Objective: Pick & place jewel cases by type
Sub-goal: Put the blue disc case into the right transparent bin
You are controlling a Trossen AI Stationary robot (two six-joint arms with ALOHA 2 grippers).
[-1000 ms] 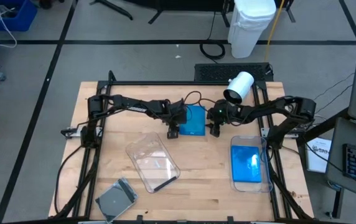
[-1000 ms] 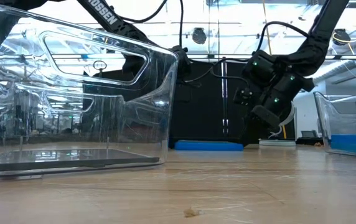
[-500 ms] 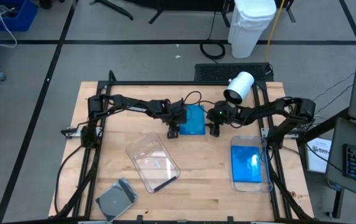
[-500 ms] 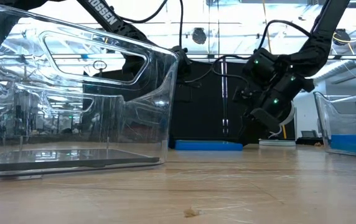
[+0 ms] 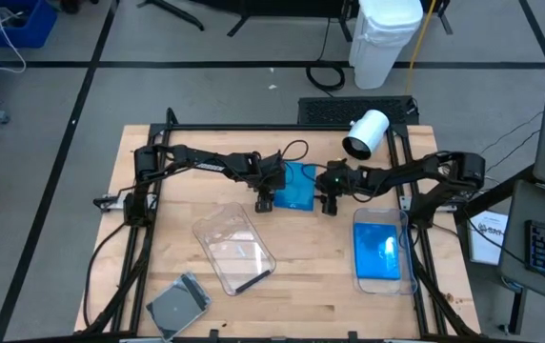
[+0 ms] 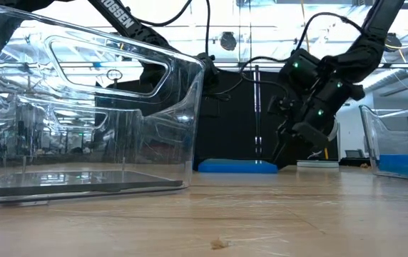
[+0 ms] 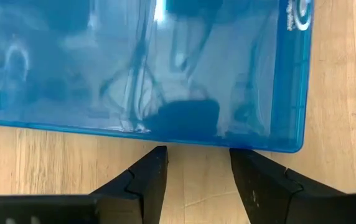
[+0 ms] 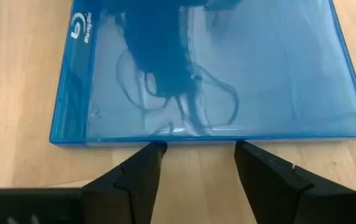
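Left gripper (image 5: 265,203) and right gripper (image 5: 329,204), both low, fingers parted.

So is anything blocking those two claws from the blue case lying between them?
Nothing visible. The left tool and right tool each sit open right at an edge of the blue case, with only bare table between fingertips and case.
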